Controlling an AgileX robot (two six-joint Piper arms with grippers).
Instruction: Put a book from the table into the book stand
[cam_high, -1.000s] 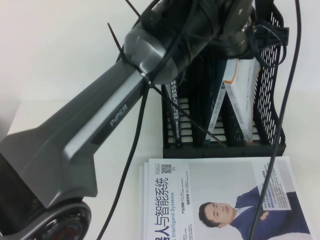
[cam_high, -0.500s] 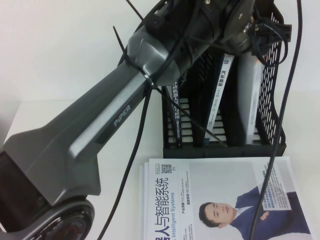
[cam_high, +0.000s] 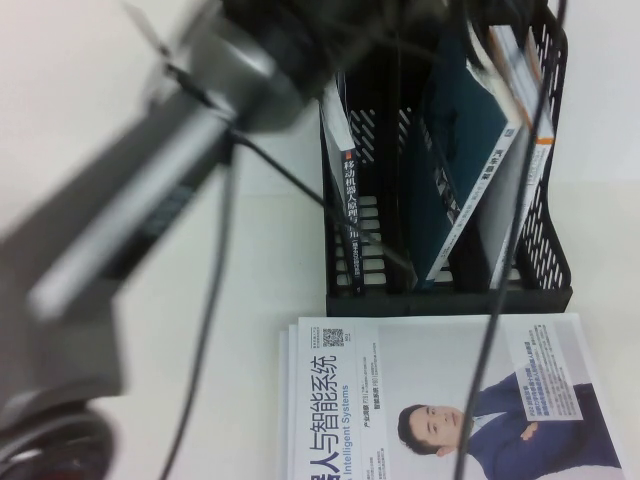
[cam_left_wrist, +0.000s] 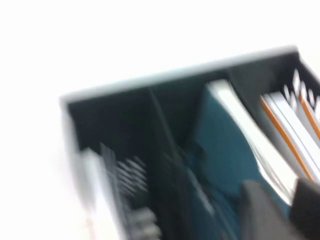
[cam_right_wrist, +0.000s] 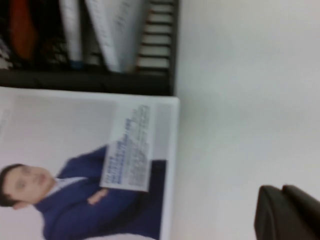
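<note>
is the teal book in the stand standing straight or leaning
Leaning: the teal book tilts rightward in the stand's middle slot.

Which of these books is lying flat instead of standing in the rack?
The magazine with the man in a blue suit on its cover: it lies flat on the table in front of the stand. The others, like the teal book, stand in its slots.
</note>
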